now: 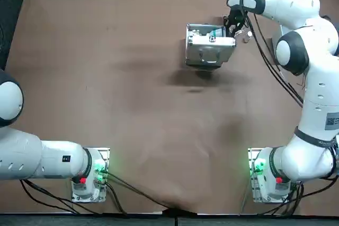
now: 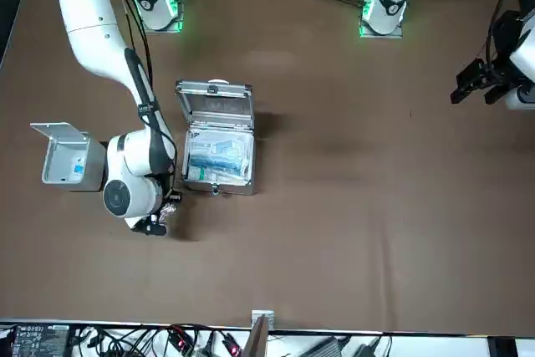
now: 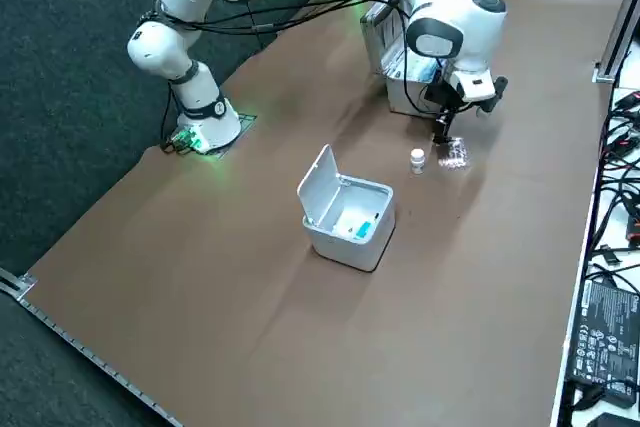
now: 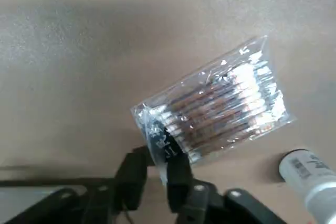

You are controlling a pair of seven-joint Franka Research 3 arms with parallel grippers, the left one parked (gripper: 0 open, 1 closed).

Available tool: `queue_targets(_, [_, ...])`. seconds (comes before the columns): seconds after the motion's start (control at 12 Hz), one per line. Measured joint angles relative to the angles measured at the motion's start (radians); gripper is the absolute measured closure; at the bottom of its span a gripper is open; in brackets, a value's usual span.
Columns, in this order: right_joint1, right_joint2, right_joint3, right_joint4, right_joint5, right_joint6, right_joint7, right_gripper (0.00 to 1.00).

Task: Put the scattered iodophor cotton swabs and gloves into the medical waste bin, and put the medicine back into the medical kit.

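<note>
A clear packet of iodophor cotton swabs [image 4: 215,106] lies low over the brown table, also seen in the right side view as the packet [image 3: 455,154]. My right gripper [image 4: 156,170] is shut on the packet's near corner, just beside the kit; it shows too as the gripper [image 3: 440,133] and the gripper [image 2: 155,225]. A small white medicine bottle [image 4: 310,178] stands right next to the packet, the bottle [image 3: 417,160]. The metal medical kit [image 1: 209,43] is open with packets inside [image 2: 217,156]. The white waste bin [image 3: 345,212] stands with its lid up and something blue in it.
The bin [image 2: 67,156] sits on the far side of my arm from the kit [image 3: 400,67]. Cables and a power supply [image 3: 605,332] lie along the table's edge strip. The parked left arm [image 1: 32,157] stays at its base.
</note>
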Motion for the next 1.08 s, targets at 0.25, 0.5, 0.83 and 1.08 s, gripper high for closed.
queue_targets(0.25, [-0.001,-0.001,-0.002,0.001,0.000,0.000,0.000,0.77])
queue_targets(0.5, [-0.001,0.000,-0.003,0.001,0.000,0.000,0.000,0.94])
queue_targets(0.83, [-0.001,-0.001,-0.003,0.007,0.000,0.001,0.000,0.99])
queue_targets(1.08, [-0.005,-0.051,-0.007,0.031,0.000,-0.023,0.000,0.99])
